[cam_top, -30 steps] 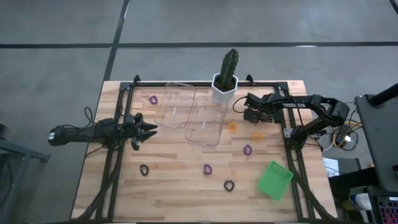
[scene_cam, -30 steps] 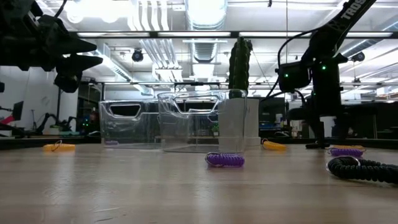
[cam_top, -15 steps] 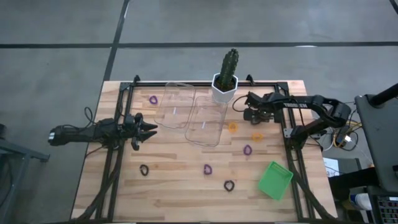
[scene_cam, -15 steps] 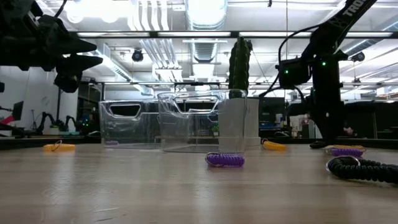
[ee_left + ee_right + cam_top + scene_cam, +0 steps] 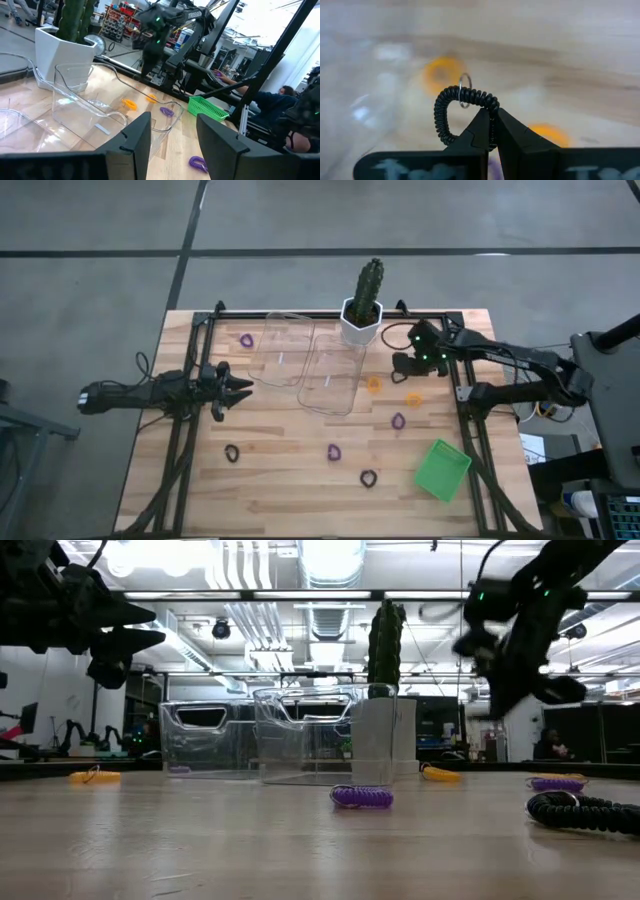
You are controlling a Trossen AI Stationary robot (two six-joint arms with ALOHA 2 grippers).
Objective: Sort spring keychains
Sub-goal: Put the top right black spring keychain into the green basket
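Observation:
My right gripper hovers above the table's far right part, near the cactus pot, shut on a black spring keychain. At the left side my left gripper hangs open and empty above the table, its fingers pointing toward two clear containers. Loose keychains lie flat on the wood: two orange ones, purple ones, and black ones. My right gripper pinches one stretch of the black keychain's coil between its two fingertips. The rest of the loop, with its small metal ring, sticks out beyond the fingertips. The keychain is lifted clear of the table, which shows blurred behind it.
A green tray sits at the near right. The white pot with the tall cactus stands at the far edge beside the clear containers. A dark metal frame runs along the table's sides. Bare wood lies along the near edge.
My right gripper has shut on the black keychain down at the table and then risen well above it, carrying the keychain clear of the wood. Its arm has swung and shows blurred in the low view.

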